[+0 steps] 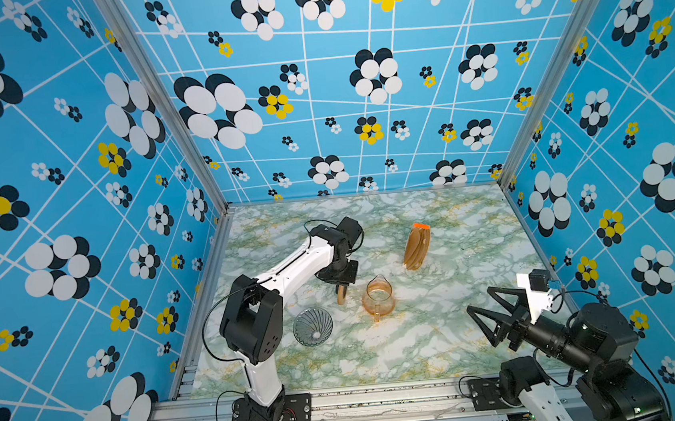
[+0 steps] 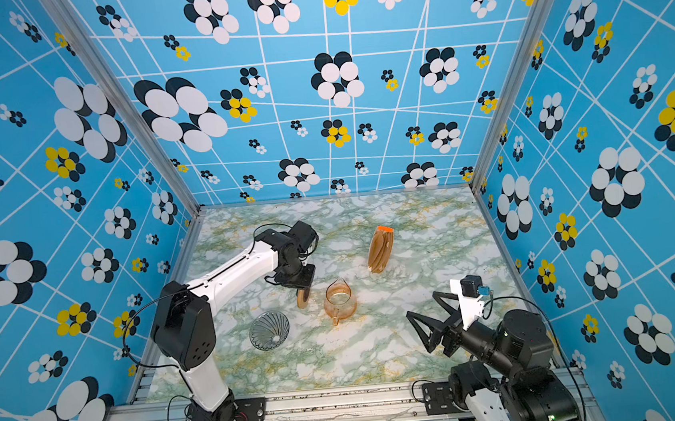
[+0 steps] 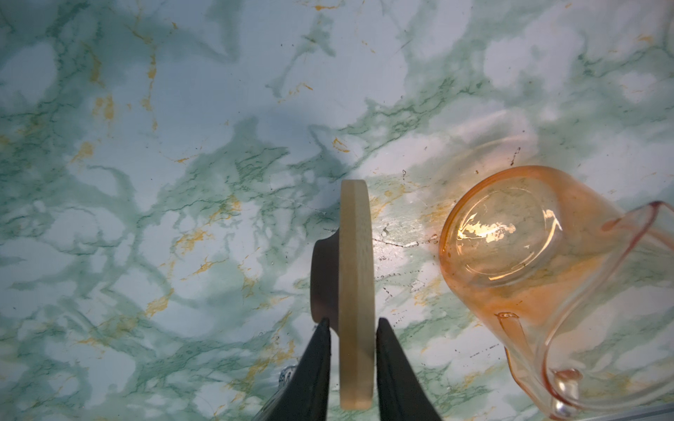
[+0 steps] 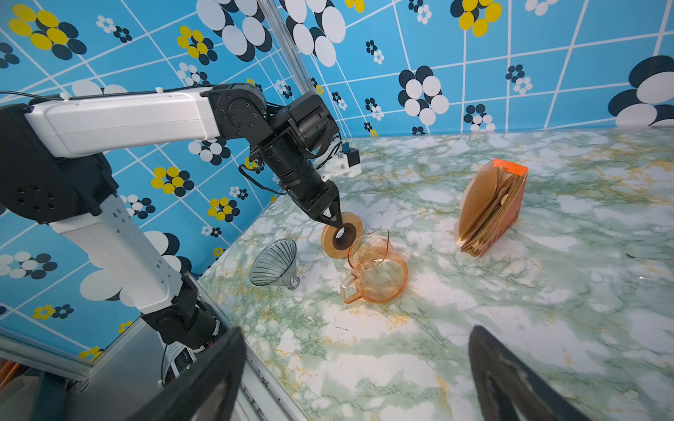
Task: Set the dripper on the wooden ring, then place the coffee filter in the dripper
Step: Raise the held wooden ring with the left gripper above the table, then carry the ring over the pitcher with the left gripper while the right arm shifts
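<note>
Left gripper [image 3: 352, 320] straddles the upright wooden ring [image 3: 357, 255] beside the amber carafe [image 3: 510, 248]; pinching or just clear, I cannot tell. From the right wrist, right gripper [image 4: 355, 329] gapes wide, empty; dripper [image 4: 273, 260] stands upright on green-veined marble table [image 4: 510, 328]; filter pack [image 4: 488, 207] lettering unreadable. Both top views: blue flowered walls [image 1: 317, 96] enclose it.

Both top views: set high above the front edge, looking steeply down on the whole marbled surface [image 1: 423, 350] and three patterned walls [image 1: 317, 96]. Left wrist view: close above the surface, facing straight down past the left hand [image 3: 353, 322] onto the wooden ring [image 3: 356, 255] and amber carafe [image 3: 529, 255]. Right wrist view: low at the front right, looking across the surface over the right hand [image 4: 355, 330]; ring, carafe and dripper [image 4: 273, 260] are shared with both top views.
</note>
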You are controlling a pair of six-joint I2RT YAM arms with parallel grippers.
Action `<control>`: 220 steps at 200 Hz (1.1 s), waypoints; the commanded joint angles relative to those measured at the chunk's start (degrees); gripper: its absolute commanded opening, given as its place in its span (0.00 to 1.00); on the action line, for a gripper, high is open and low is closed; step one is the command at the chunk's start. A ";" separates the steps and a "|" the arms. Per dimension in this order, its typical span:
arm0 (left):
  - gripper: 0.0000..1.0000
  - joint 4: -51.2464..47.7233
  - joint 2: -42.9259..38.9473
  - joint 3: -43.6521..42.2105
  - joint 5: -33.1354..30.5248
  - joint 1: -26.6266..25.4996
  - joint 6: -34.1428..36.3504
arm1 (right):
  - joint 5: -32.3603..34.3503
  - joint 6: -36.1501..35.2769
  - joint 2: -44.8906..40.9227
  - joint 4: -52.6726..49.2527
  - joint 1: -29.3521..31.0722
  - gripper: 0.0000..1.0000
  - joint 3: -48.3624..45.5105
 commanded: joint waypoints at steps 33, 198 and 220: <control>0.28 -0.30 2.48 -0.94 -0.30 -1.15 -0.66 | -1.02 0.58 -0.06 0.41 0.35 0.97 -0.60; 0.16 8.97 -10.60 -6.07 13.08 2.71 -4.81 | 14.99 5.53 8.83 -1.07 0.35 0.99 2.87; 0.16 10.79 -14.88 -8.24 14.03 4.01 -6.00 | 6.84 5.12 10.51 1.13 0.39 0.99 2.13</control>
